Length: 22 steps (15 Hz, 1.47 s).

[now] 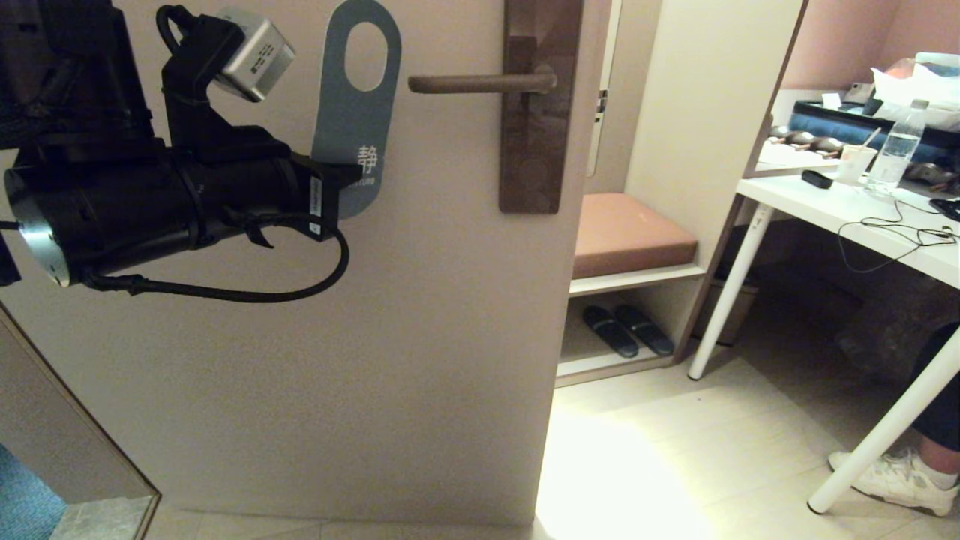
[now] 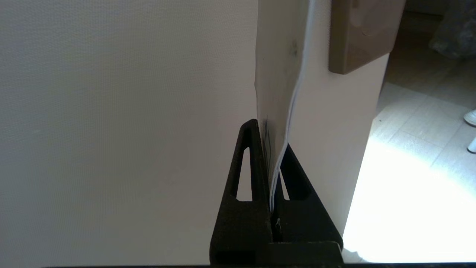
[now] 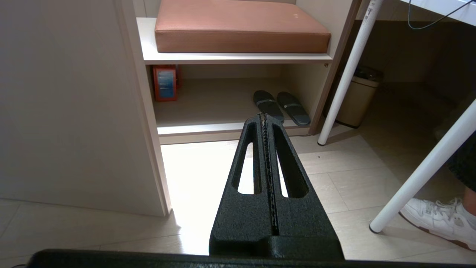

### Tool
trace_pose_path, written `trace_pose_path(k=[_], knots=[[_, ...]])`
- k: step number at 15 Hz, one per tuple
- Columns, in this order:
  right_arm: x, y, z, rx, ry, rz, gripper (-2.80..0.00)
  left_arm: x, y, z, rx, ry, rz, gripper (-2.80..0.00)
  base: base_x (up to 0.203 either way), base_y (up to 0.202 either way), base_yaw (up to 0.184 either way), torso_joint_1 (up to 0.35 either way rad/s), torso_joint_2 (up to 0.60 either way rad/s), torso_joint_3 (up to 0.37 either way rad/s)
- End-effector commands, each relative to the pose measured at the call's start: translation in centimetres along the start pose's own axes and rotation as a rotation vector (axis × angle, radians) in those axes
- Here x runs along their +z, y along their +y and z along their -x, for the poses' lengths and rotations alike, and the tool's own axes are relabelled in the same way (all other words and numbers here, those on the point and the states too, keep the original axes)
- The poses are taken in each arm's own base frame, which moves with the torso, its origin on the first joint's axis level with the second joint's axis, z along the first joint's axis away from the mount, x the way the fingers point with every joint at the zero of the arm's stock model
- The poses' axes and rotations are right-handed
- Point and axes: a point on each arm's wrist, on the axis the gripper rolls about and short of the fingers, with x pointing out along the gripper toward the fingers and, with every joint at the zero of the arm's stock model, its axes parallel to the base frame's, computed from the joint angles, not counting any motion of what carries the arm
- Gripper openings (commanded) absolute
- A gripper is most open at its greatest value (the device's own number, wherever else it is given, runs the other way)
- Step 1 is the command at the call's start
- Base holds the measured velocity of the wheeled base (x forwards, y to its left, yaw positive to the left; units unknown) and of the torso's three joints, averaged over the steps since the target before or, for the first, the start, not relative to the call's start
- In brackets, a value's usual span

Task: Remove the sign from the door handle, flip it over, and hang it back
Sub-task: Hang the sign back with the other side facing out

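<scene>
sign: off the door handle (image 1: 480, 83), held upright in the air just beside the lever's free end, blue-grey face (image 1: 352, 112) toward the head camera, oval hole on top, not threaded on the bar
left tool: (image 1: 330, 191) clamped on the sign's lower end; left wrist view shows both fingers (image 2: 250, 163) pinching the card edge-on (image 2: 277, 85), card bowing slightly above the pinch
right tool: (image 3: 264, 123) pressed together on nothing, out of the head view, low and aimed at the floor and shelf unit, looks parked
step: my read is removal done; which face started outward I can't tell, so either the flip is next or this is the line-up for re-hanging
next move: if the flip is pending, roll the wrist half a turn about the card's long axis so the other face comes outward; then bring the oval hole level with the lever tip and slide it over the bar toward the backplate (image 1: 534, 135)
watch: card is thin and flexes, hole rim could catch the lever tip; door close behind leaves little room for the turn
shelf unit: (image 3: 238, 57) top shelf carries a brown cushion (image 3: 241, 26); lower bay holds a pair of dark slippers (image 3: 280, 106) and a red-framed item (image 3: 165, 82) against its left wall
desk surface: (image 1: 840, 217) bottle, cup, cables, well apart from the work
</scene>
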Motion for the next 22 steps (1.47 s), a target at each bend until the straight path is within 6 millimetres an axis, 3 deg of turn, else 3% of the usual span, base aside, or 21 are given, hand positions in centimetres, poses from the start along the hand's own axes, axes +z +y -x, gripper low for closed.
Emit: trace_pose_path(k=[1,22], knots=[[0.0,0.0,0.0,0.001,0.0,0.001,-2.8,-0.1,-0.2,-0.5,-0.004,0.007,-0.001,-2.8,0.0,0.0,0.0,0.0,0.0,0.0],[0.0,0.0,0.0,0.001,0.0,0.001,-2.8,-0.1,-0.9,-3.3,0.008,0.029,-0.005,-2.8,0.0,0.0,0.0,0.0,0.0,0.0]])
